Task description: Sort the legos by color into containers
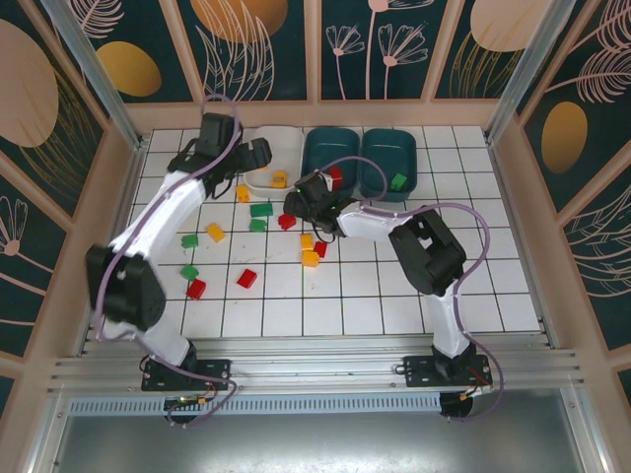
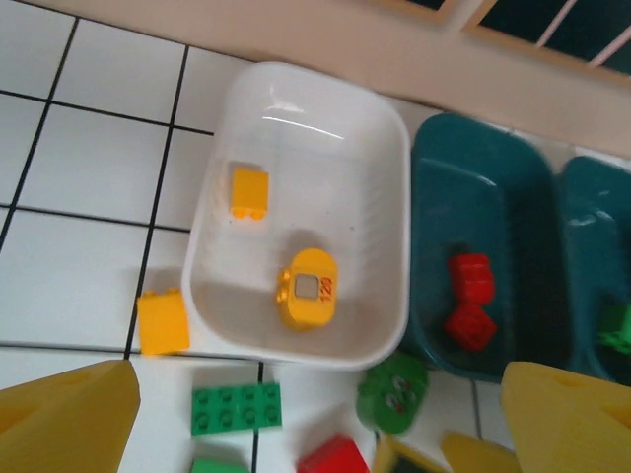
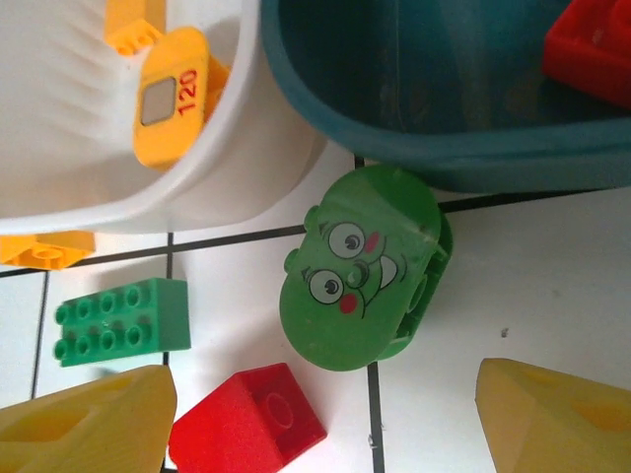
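yellow left fingertips (image 2: 64, 419) fill the bottom corners of the left wrist view. the left jaws are spread wide with nothing between them, above the white bin (image 2: 306, 94). that bin holds a yellow brick (image 2: 248, 190) and a rounded yellow piece (image 2: 307, 288) marked 120. a second yellow brick (image 2: 163, 322) lies on the table (image 2: 79, 168) just beside the bin's wall. the middle teal bin (image 2: 483, 168) holds two red bricks (image 2: 471, 276), and the end teal bin (image 2: 596, 197) holds a green piece (image 2: 617, 330). the right jaws are also spread and pinch nothing. the right fingertips (image 3: 89, 419) hang near a green face brick (image 3: 360, 266), which lies on the table just beside the white and middle bins. a flat green brick (image 3: 120, 320) and a red brick (image 3: 246, 419) lie near it. more loose legos (image 1: 214, 233) are scattered on the table's left half.
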Motion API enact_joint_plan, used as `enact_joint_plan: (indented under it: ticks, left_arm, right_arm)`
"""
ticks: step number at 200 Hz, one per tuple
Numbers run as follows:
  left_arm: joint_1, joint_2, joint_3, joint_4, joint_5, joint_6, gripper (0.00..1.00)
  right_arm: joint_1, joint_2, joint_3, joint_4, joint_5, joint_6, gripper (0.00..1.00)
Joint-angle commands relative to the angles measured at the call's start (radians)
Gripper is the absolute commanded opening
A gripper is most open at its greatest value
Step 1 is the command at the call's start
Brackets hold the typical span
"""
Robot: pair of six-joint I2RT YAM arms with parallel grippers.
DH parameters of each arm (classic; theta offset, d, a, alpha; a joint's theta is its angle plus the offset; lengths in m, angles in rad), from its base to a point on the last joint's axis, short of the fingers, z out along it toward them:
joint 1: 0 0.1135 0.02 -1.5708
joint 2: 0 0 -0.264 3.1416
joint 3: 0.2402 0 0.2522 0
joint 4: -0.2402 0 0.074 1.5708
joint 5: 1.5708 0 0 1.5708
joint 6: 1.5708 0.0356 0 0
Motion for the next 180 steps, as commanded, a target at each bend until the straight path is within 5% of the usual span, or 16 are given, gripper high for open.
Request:
enact_joint_plan:
  ticks: [1,29,105,180]
  left_arm:
    - [0.008,-0.114,-0.233,0.16,0.033,-0.071,0.94]
    - [0.006,-0.254,-0.421,0.212,0.047,-0.095,0.95]
    - [0.004,-0.407,-0.571,0.206,0.06,-0.087,0.95]
    - [0.006,-0.433,-0.605,0.2,0.058,-0.086,0.96]
  right_arm:
    - [0.006,0.043,0.078,-0.078,0.085,0.018,0.81]
    - [0.01,0.11,0.166,-0.135,0.111,0.013,0.8]
    - [0.043,0.25,0.344,-0.27,0.284,0.059,0.72]
    - [0.052,0.2,0.264,-0.191,0.305,0.004,0.39]
